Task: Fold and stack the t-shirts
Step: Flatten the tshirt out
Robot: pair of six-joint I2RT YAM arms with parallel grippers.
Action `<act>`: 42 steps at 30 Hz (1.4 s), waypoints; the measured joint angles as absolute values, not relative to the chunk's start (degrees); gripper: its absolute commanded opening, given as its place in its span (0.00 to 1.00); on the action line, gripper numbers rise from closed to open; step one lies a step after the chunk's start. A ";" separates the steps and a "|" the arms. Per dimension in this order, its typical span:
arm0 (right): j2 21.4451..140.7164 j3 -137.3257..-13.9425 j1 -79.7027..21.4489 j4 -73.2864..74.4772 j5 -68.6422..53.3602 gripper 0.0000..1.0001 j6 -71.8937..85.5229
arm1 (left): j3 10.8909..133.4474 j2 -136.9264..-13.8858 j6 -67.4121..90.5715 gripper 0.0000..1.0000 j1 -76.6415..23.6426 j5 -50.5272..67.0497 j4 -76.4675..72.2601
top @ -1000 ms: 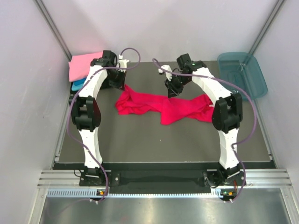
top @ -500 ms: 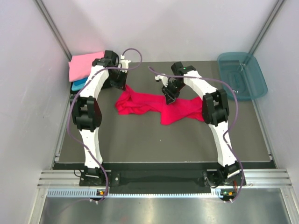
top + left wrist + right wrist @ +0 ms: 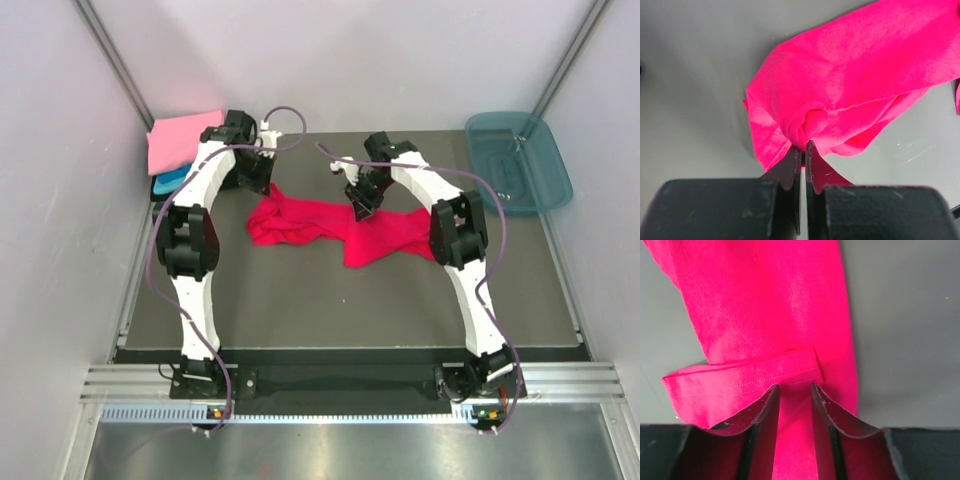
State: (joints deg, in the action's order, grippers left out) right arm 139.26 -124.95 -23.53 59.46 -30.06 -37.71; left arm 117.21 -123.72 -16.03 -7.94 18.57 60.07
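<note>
At the far left corner of the dark grey tabletop (image 3: 330, 300) we saw a folded light pink fabric t-shirt (image 3: 178, 140) lying on a turquoise blue one (image 3: 168, 182), which looked like a stack already begun. Just right of it, our left tool (image 3: 803, 150) was clenched on a bunched pinch of the crumpled crimson-red fabric t-shirt (image 3: 340, 228), which lay strung out across the far middle of the tabletop. Further right, our right tool (image 3: 794, 397) stood over a stitched hem of that same shirt, its jaws partly apart with red cloth between them; we could not tell whether they gripped it. Beyond the far right corner sat a translucent teal plastic tub (image 3: 518, 158).

We judged the step in hand to be getting both grips on the red shirt so it could be spread flat. The next move would call for a firm right-hand hold, then drawing the two tools apart to flatten the cloth.
</note>
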 measured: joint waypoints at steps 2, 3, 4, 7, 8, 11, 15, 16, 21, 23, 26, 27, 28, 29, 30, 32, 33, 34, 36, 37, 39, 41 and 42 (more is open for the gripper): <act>139.37 -124.95 -23.59 59.46 -29.82 0.34 -37.45 | 117.21 -124.05 -16.03 0.00 -7.99 18.57 60.07; 139.37 -124.95 -23.62 59.48 -29.78 0.34 -37.41 | 117.21 -124.14 -16.03 0.00 -7.99 18.57 60.07; 139.37 -124.95 -23.62 59.48 -29.78 0.33 -37.39 | 117.23 -124.22 -16.03 0.00 -7.99 18.57 60.05; 139.37 -124.95 -23.64 59.53 -29.76 0.17 -37.36 | 117.23 -124.29 -16.03 0.00 -7.99 18.57 60.07; 139.39 -124.95 -23.64 59.59 -29.69 0.12 -37.30 | 117.25 -124.29 -16.03 0.00 -7.99 18.57 60.07; 139.39 -124.95 -23.75 59.68 -29.54 0.00 -37.10 | 117.45 -124.29 -16.01 0.00 -7.99 18.57 60.05; 139.33 -124.95 -23.92 59.79 -28.91 0.00 -36.80 | 117.86 -124.29 -16.03 0.00 -8.03 18.55 60.07; 139.13 -124.92 -23.94 59.77 -28.56 0.00 -36.58 | 117.99 -124.31 -16.08 0.00 -8.03 18.55 60.07; 132.92 -124.09 -23.94 59.51 -26.65 0.00 -35.53 | 118.41 -124.29 -16.34 0.00 -8.03 18.52 60.07; 127.31 -123.98 -23.94 59.05 -25.47 0.00 -35.53 | 118.89 -124.29 -16.47 0.00 -8.03 18.46 60.10; 117.36 -123.28 -23.94 57.36 -24.43 0.00 -35.79 | 120.18 -124.29 -16.53 0.00 -8.03 18.50 60.03; 113.62 -122.83 -23.94 56.71 -24.23 0.00 -35.90 | 120.53 -124.29 -16.56 0.00 -8.03 18.52 60.01; 110.32 -122.08 -23.94 56.12 -24.16 0.00 -35.97 | 120.79 -124.29 -16.58 0.00 -8.03 18.55 59.99; 106.63 -120.57 -23.97 55.31 -24.12 0.00 -36.05 | 120.99 -124.27 -16.60 0.00 -8.03 18.55 59.92; 103.35 -118.78 -24.08 55.20 -24.10 0.00 -36.25 | 121.03 -124.27 -16.60 0.00 -8.03 18.55 59.86; 98.37 -114.06 -24.60 54.72 -24.05 0.00 -36.47 | 121.03 -124.27 -16.62 0.00 -8.03 18.57 59.86; 96.40 -111.18 -25.17 54.70 -24.10 0.00 -36.49 | 121.03 -124.27 -16.62 0.00 -8.03 18.61 59.86; 95.09 -107.94 -25.89 54.50 -24.12 0.00 -36.47 | 121.03 -124.27 -16.64 0.00 -8.03 18.63 59.81; 94.39 -102.24 -27.55 54.78 -24.18 0.00 -36.42 | 120.99 -124.27 -16.67 0.00 -8.03 18.81 59.59; 94.87 -99.83 -28.36 55.05 -24.18 0.00 -36.42 | 120.70 -124.22 -16.67 0.00 -8.03 18.92 59.18; 96.62 -96.23 -29.63 55.83 -24.12 0.00 -36.27 | 119.20 -123.59 -16.64 0.00 -8.03 19.07 58.35; 98.21 -94.85 -30.24 56.77 -23.75 0.00 -35.88 | 117.58 -122.89 -16.64 0.00 -8.03 19.07 58.22; 98.67 -94.78 -30.28 56.86 -22.96 0.00 -35.48 | 117.30 -122.72 -16.64 0.00 -8.03 19.05 58.24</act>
